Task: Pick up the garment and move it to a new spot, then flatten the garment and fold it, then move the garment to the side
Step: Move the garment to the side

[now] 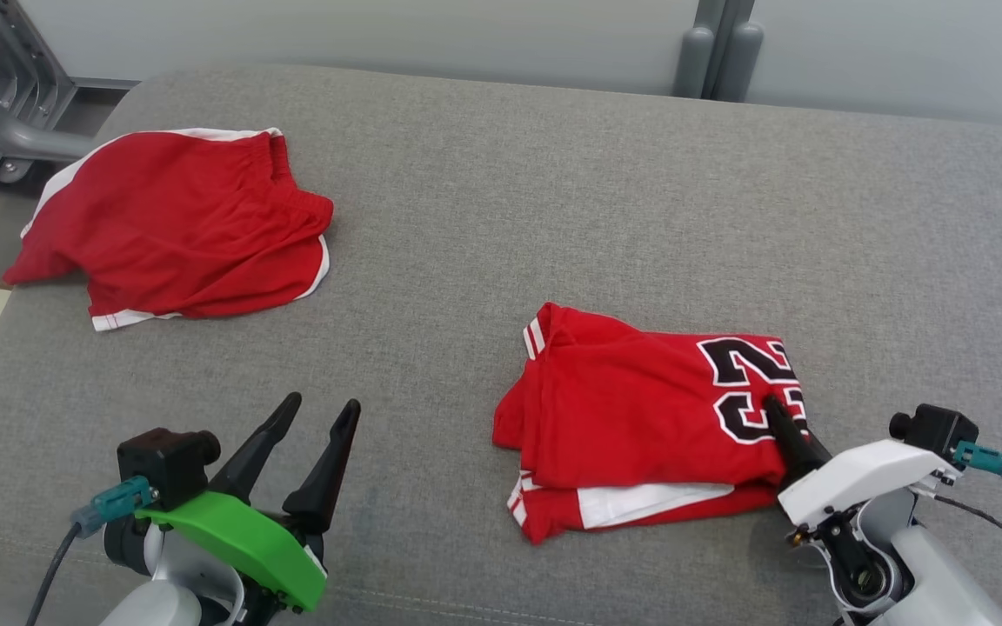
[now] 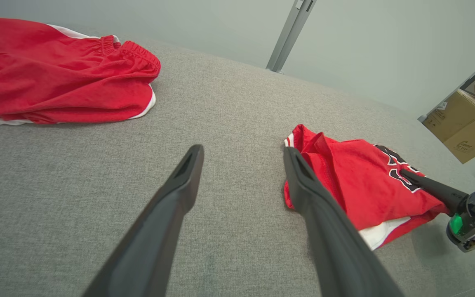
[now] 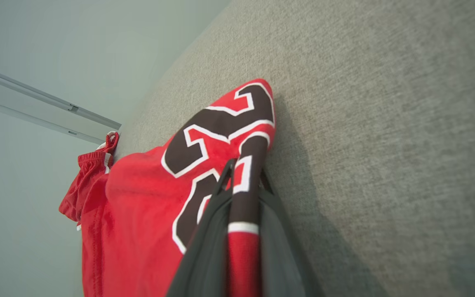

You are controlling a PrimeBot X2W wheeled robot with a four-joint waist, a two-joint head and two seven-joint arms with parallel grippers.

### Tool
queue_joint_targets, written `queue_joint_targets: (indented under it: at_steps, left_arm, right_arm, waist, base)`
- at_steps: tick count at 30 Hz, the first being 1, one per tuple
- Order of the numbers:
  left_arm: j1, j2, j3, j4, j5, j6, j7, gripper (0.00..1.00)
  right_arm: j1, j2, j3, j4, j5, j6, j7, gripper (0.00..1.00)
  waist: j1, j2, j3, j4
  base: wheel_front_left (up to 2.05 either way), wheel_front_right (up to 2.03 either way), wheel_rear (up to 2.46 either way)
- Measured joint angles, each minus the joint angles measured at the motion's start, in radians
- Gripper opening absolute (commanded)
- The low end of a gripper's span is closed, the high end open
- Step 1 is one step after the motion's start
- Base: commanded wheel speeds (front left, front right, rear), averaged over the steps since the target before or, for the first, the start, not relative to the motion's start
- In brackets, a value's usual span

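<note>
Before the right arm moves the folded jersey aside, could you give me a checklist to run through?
1. Right gripper closed on the jersey: ok, fabric by the number is pinched between its fingers.
2. Jersey folded: ok, layers stacked, edges slightly uneven.
3. Grip catches every layer: cannot tell.
4. Left gripper out of the way: ok, open and apart from the jersey.
5. Room on the grey surface: ok, bare stretch between jersey and shorts.
</note>
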Motion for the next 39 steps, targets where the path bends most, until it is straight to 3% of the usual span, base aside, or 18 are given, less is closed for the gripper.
queue_joint_targets:
  at_steps: [16, 30, 39]
  left_arm:
    - [-0.001, 0.024, 0.033, -0.073, 0.001, 0.001, -0.024, 1.0]
    - [-0.111, 0.059, 0.068, -0.257, 0.087, -0.003, -0.059, 1.0]
    - [-0.169, 0.087, 0.094, -0.354, 0.116, -0.003, -0.06, 1.0]
  right_arm:
    - [-0.227, -0.118, 0.003, -0.092, -0.052, 0.024, -0.002, 0.0]
    - [-0.408, -0.268, -0.117, -0.096, -0.053, 0.022, 0.013, 0.0]
    - [-0.467, -0.377, -0.189, -0.092, -0.055, -0.005, 0.013, 0.0]
  waist:
    - [0.0, 0.0, 0.032, -0.077]
    - [0.0, 0.0, 0.194, -0.138]
    - [0.0, 0.0, 0.314, -0.173]
  base:
    - [0.0, 0.0, 0.0]
    - [0.0, 0.0, 0.0]
    - [0.0, 0.0, 0.0]
